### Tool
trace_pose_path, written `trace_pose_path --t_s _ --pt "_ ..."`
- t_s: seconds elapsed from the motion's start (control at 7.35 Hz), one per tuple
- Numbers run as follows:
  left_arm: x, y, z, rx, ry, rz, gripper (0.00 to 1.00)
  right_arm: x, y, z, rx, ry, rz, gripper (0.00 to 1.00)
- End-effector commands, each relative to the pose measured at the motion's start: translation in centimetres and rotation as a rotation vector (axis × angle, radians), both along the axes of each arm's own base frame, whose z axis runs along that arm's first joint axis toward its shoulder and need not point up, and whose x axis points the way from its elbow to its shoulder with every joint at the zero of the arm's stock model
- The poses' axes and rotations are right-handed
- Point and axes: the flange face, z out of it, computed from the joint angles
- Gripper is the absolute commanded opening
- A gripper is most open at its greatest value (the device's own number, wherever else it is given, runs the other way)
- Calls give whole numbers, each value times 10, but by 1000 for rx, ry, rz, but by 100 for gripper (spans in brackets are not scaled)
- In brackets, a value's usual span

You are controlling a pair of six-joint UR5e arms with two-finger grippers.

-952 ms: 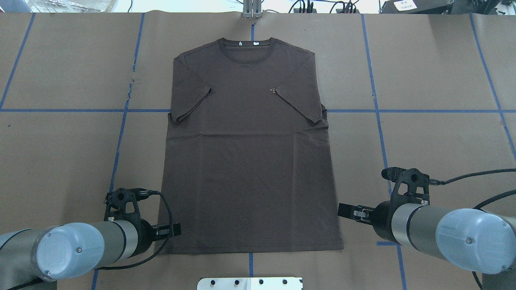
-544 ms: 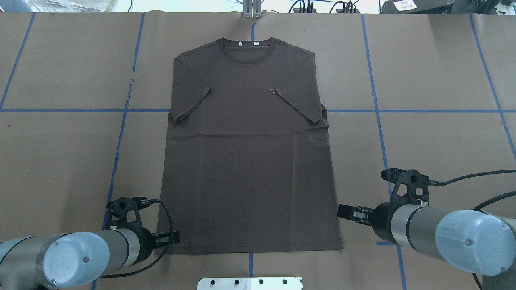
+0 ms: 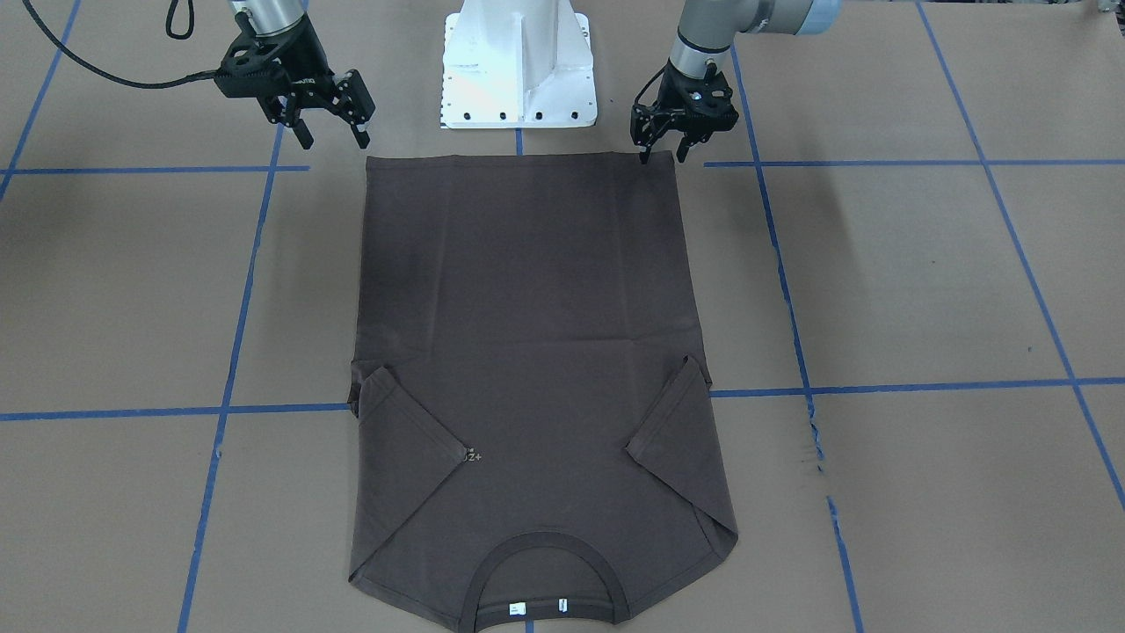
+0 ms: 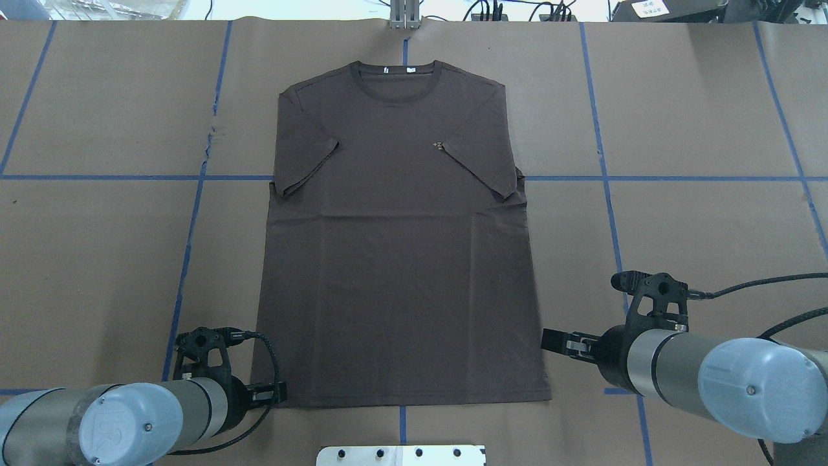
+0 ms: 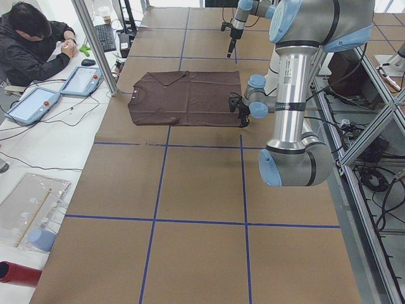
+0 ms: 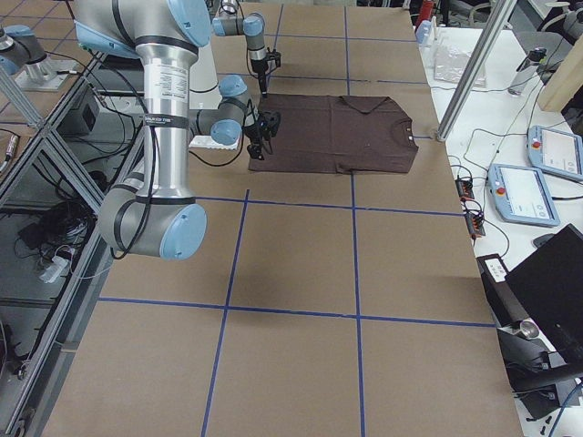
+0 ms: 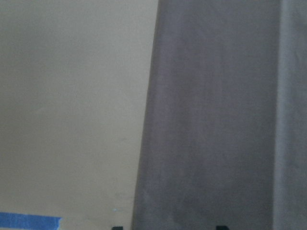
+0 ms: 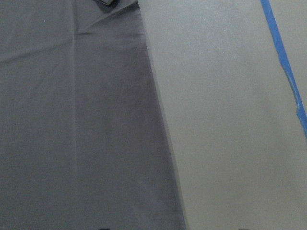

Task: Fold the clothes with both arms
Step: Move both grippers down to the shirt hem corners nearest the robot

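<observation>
The dark brown T-shirt [image 4: 401,259] lies flat on the brown paper, collar [image 4: 398,71] at the far end and both sleeves folded in over the chest. My left gripper [image 4: 278,391] is open at the hem's left corner [image 3: 661,156]. In the left wrist view the shirt's side edge [image 7: 144,143] runs between the fingertips. My right gripper [image 4: 555,340] is open beside the shirt's right edge, just short of the hem corner, with nothing between its fingers [image 3: 335,141]. The right wrist view looks down on that edge of the shirt [image 8: 72,120].
Blue tape lines [image 4: 608,213] cross the paper-covered table. The white pedestal base [image 3: 518,61] stands just behind the hem. A seated person [image 5: 31,38] and two tablets [image 5: 38,101] are at a side desk beyond the table's far side.
My left arm has moved back along the shirt's left edge to the hem corner. The right arm and the shirt have stayed put.
</observation>
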Motion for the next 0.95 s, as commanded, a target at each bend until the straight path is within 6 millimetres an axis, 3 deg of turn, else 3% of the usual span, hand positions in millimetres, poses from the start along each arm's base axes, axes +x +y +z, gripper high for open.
trace_pose_path --t_s 0.0,0.54,0.68,0.82 --pt "0 0 1 0 -2 1 68 0 0 0 1 0 -1 92" --pt "2 2 5 -1 -11 4 64 0 0 1 0 2 -1 93" --pt "3 3 3 -2 -8 5 53 0 0 1 0 2 -1 93" --pt "4 3 3 -19 -3 -7 32 0 0 1 0 3 -1 94"
